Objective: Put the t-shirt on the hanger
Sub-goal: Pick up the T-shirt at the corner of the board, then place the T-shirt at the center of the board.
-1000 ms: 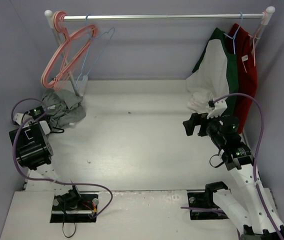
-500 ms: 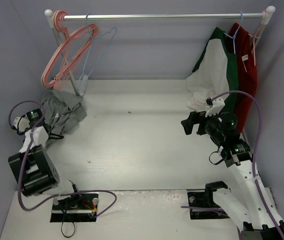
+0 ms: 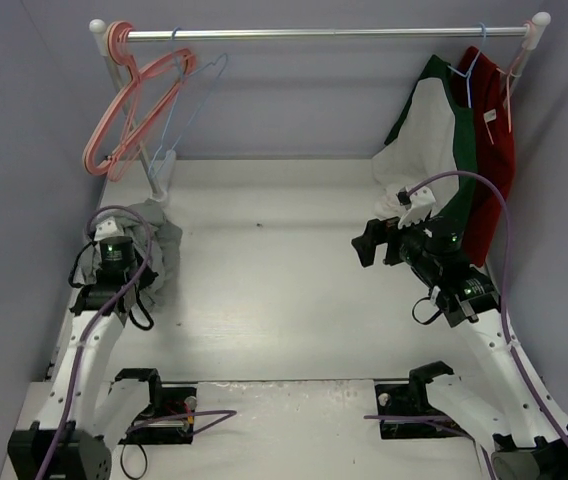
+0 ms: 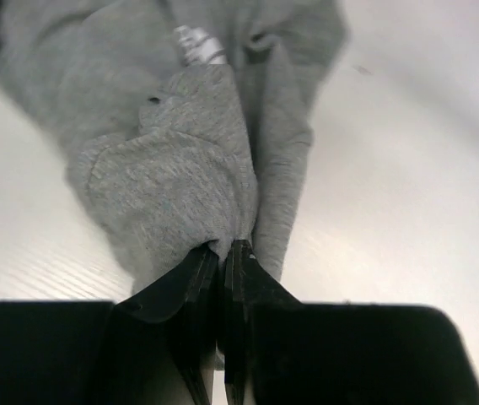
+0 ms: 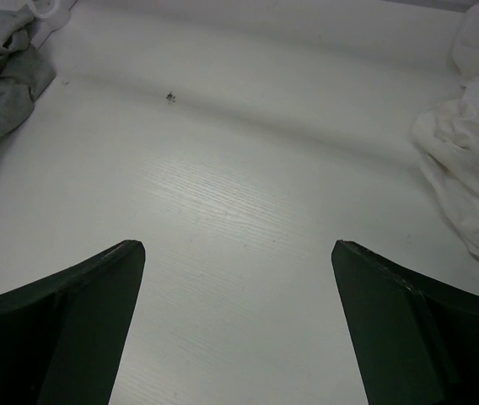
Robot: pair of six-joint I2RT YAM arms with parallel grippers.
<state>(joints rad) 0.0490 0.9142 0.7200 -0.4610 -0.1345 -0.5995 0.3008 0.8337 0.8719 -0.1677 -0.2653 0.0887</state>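
Showing top view: t-shirt [image 3: 162,250] bunched on table [image 3: 264,290] at left; hanger [image 3: 197,106] hooked on rail [image 3: 324,33] beside pink hangers [image 3: 129,110]; right gripper [image 3: 362,248] spread wide, holding nothing. Left wrist view: left gripper [image 4: 225,253] pinched tight on grey t-shirt fold. Right wrist view: fingers well apart over tabletop; t-shirt at upper left corner.

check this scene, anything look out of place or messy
The t-shirt lies crumpled in a heap at the left of the table, a fold pinched in the left arm's jaws, not hung up. A small dark speck sits mid-table. Nothing looks damaged.
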